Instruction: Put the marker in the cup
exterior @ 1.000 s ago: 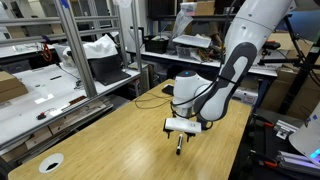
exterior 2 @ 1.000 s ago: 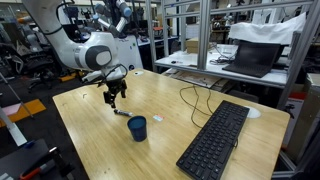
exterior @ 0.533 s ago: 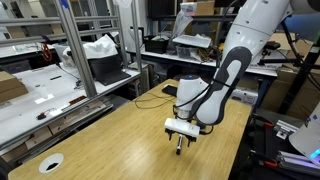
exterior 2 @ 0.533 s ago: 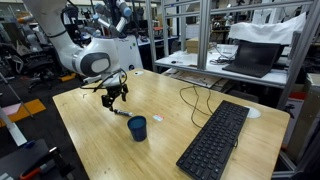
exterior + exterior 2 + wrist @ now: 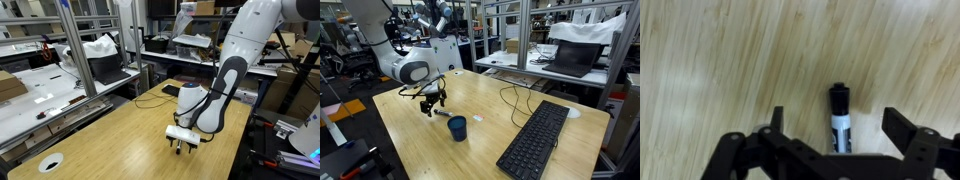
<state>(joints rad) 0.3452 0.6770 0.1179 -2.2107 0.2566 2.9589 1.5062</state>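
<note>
The marker [image 5: 840, 118] lies flat on the wooden table, black with a white band. In the wrist view it sits between my two spread fingers, touching neither. My gripper [image 5: 840, 125] is open and hangs low over the table in both exterior views [image 5: 431, 103] [image 5: 181, 147]. In an exterior view the marker [image 5: 440, 112] shows as a small dark stick just beside the fingers. The dark blue cup [image 5: 457, 127] stands upright a short way from the gripper, toward the table's near edge. The cup is out of the wrist view.
A black keyboard [image 5: 533, 140] lies on the same table with a black cable [image 5: 508, 97] behind it. A tiny white object [image 5: 477, 117] lies near the cup. A white disc [image 5: 50, 162] sits near a table corner. Shelving frames and cluttered benches surround the table.
The arm has lowered and shifted the gripper down toward the tabletop over the marker. The gripper stays open. The marker and cup have not moved.
</note>
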